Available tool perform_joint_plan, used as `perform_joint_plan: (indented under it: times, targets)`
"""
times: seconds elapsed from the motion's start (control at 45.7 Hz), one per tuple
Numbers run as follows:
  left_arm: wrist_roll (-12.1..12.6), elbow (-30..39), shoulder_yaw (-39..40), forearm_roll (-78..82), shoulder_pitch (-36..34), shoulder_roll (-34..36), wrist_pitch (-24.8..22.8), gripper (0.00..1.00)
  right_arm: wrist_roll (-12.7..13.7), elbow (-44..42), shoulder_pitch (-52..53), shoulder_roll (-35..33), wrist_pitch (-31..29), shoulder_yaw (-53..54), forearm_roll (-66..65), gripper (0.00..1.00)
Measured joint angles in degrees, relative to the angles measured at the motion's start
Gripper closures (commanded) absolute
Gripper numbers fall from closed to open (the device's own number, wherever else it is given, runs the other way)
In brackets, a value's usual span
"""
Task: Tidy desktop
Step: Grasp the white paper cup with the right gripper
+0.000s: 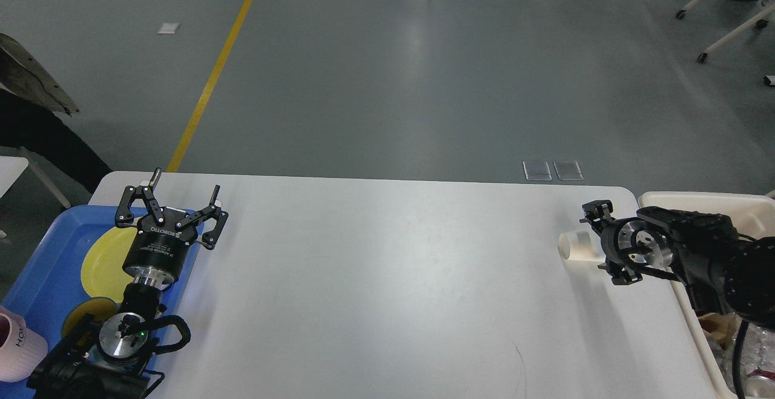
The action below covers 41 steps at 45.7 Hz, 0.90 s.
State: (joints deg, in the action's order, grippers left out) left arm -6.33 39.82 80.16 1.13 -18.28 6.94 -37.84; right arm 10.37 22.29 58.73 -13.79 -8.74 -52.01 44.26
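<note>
**Desktop nearly bare: one paper cup left, and a grasp that could slip**

Desktop (375, 278) fills the middle of the head view, white and almost bare. Off its left edge sits a blue tray (42, 266) holding a yellow plate (103, 260), with a pink cup (18, 341) at the tray's near corner. The left gripper (171, 202) hovers over the tray's right rim, fingers spread wide and holding nothing.

Near the far right corner of the desktop a white paper cup (572, 246) lies on its side, mouth toward the right. The right gripper (599, 243) is at the cup's mouth end, but it is seen end-on and dark, so I cannot tell whether its fingers are apart or pressed on the cup. Beyond the right edge stands a cream bin (702, 200).

Risks, as I judge them: a thin, round cup could roll away leftward if nudged off-centre, or crush under a hard squeeze. A carry to the bin could clip its rim and drop the cup.
</note>
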Motion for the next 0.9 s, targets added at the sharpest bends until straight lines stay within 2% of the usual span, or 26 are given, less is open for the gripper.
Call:
perform_joint_plan:
  times: [0.328, 0.898]
  targets:
    - [0.0, 0.0, 0.0, 0.0, 0.0, 0.0, 0.0, 0.03, -0.05, -6.82, -5.17, 0.78, 2.7, 11.11, -0.11, 0.07]
    - [0.0, -0.01, 0.0, 0.0, 0.0, 0.0, 0.03, 0.03, -0.36, -8.5, -7.05, 2.85, 3.99, 12.28, -1.36, 0.07]
